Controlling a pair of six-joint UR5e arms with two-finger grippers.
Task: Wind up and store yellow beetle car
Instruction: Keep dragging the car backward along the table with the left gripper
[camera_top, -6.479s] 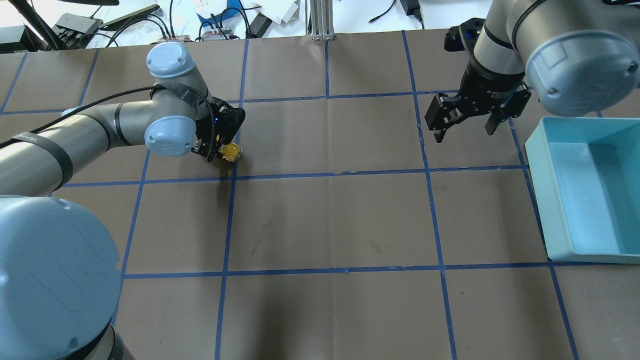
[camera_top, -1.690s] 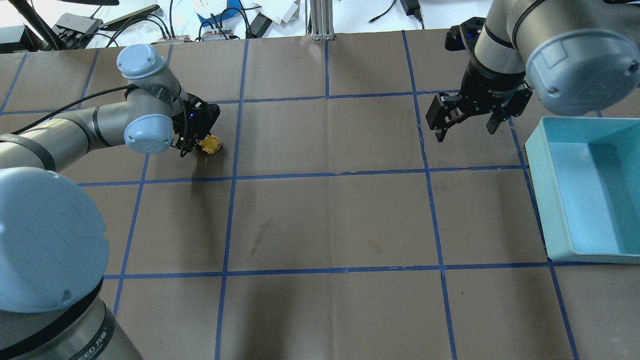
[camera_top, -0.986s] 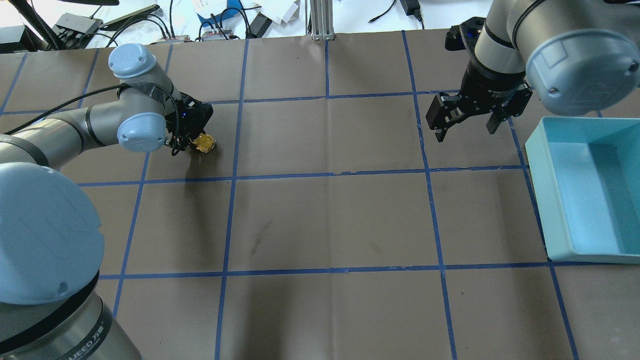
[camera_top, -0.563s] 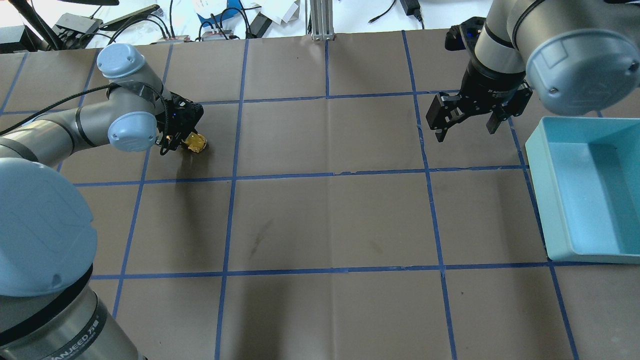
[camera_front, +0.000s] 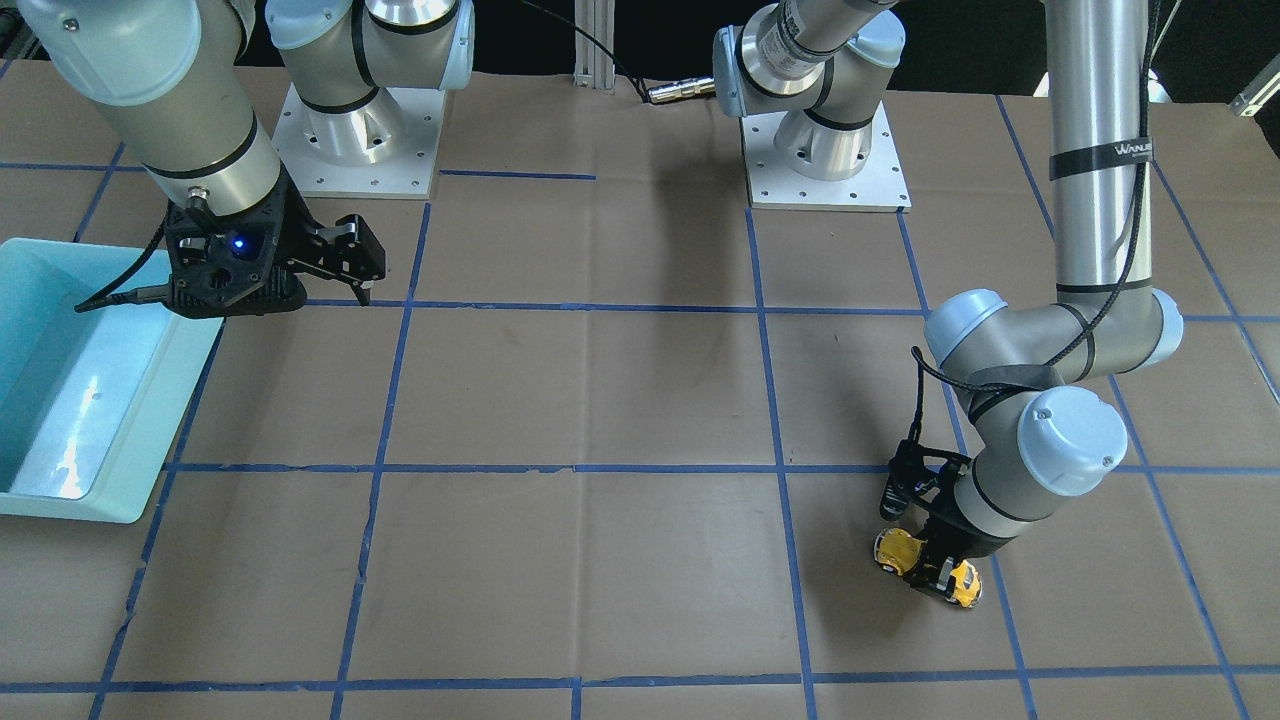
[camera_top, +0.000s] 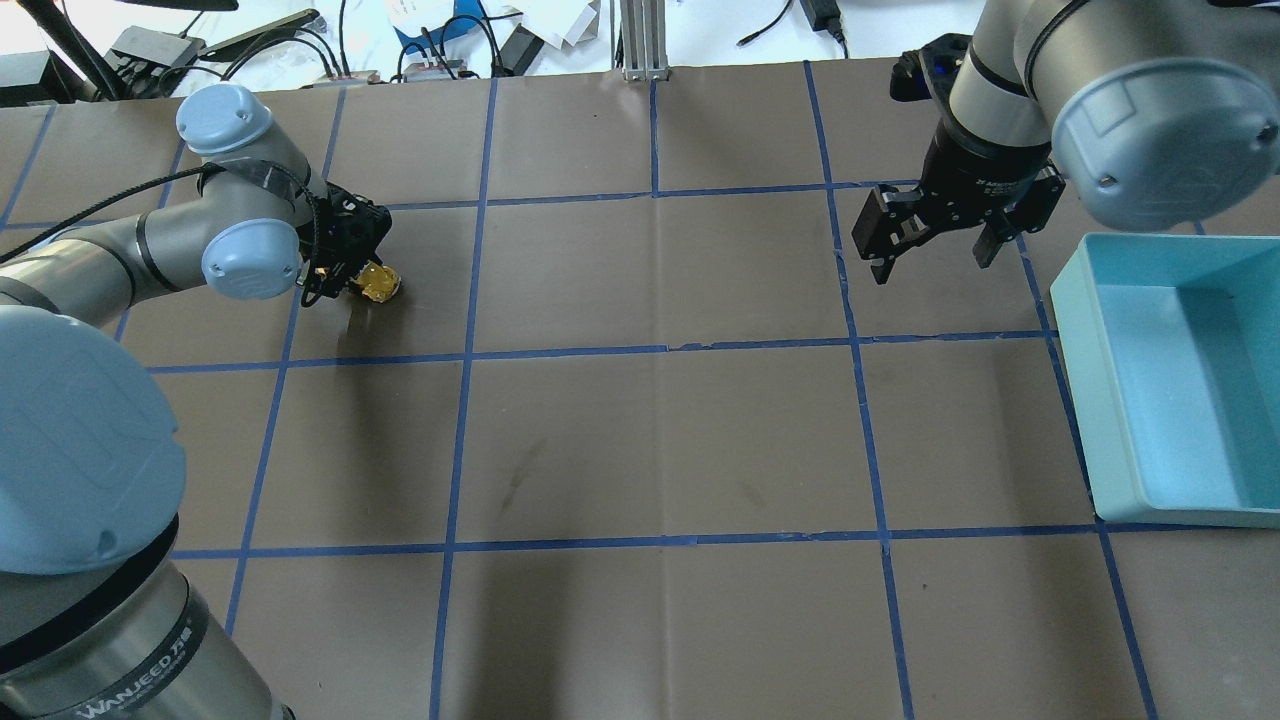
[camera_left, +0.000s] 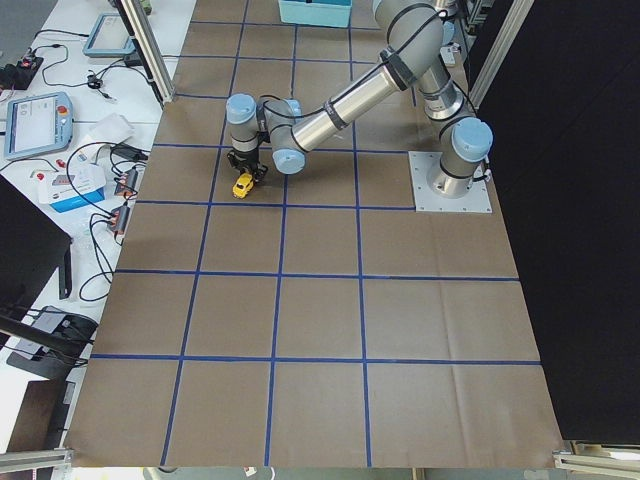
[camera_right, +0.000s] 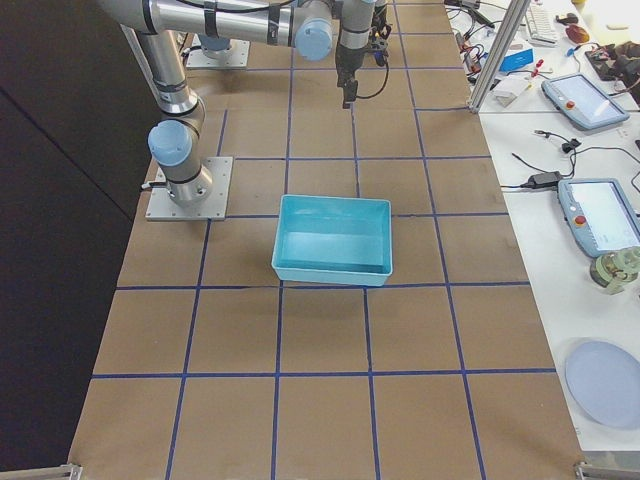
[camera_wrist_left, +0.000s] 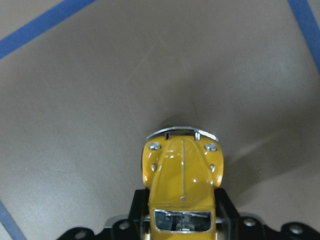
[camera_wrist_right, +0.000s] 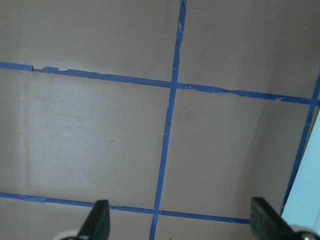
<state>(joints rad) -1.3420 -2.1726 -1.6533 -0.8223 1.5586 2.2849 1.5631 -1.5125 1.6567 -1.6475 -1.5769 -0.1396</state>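
Observation:
The yellow beetle car (camera_front: 927, 567) stands on the brown table, held between the fingers of my left gripper (camera_front: 935, 562), which is shut on it. It shows in the overhead view (camera_top: 380, 284), small in the exterior left view (camera_left: 243, 185), and from above in the left wrist view (camera_wrist_left: 182, 186), its silver bumper pointing away. My right gripper (camera_top: 926, 252) hangs open and empty above the table, to the left of the light blue bin (camera_top: 1180, 380). Its fingertips (camera_wrist_right: 100, 218) show wide apart in the right wrist view.
The light blue bin (camera_front: 70, 390) stands at the table's right side, with nothing in it; it also shows in the exterior right view (camera_right: 333, 240). Blue tape lines (camera_top: 460, 360) cross the brown table. Cables and devices (camera_top: 430, 40) lie beyond the far edge.
My left gripper has dragged the yellow car steadily leftward along the table, away from the bin. The right arm has not moved.

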